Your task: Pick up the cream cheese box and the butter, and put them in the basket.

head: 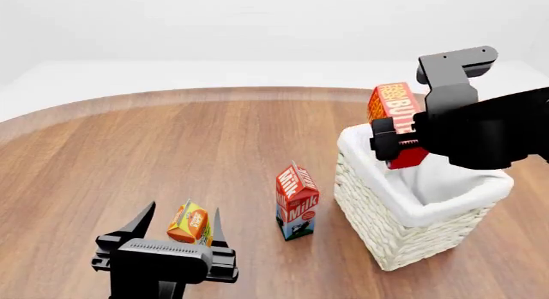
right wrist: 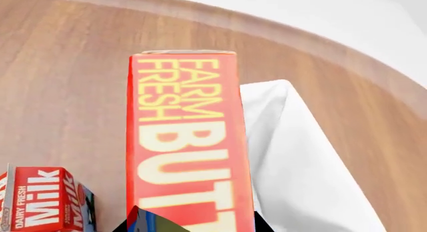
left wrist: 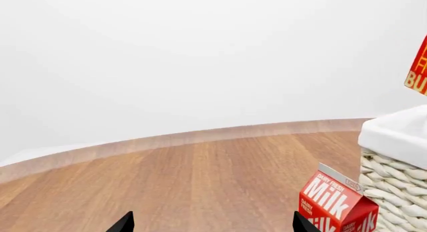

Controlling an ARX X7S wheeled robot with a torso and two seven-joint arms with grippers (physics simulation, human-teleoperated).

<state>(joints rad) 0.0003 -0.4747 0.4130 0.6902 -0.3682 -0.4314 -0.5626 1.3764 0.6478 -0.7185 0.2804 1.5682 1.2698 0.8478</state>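
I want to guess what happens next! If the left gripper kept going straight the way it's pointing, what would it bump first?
Probably nothing soon. The left gripper points over bare wooden table; the milk carton and basket sit off to one side.

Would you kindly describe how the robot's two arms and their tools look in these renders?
Both arms are plain matte black, with no cables, sleeves or markings visible. The left tool has two thin, pointed, blade-like fingers rising from a blocky body with a finely ribbed strip. The right tool is chunkier, on a thick rounded arm topped by an angular black bracket with small holes.
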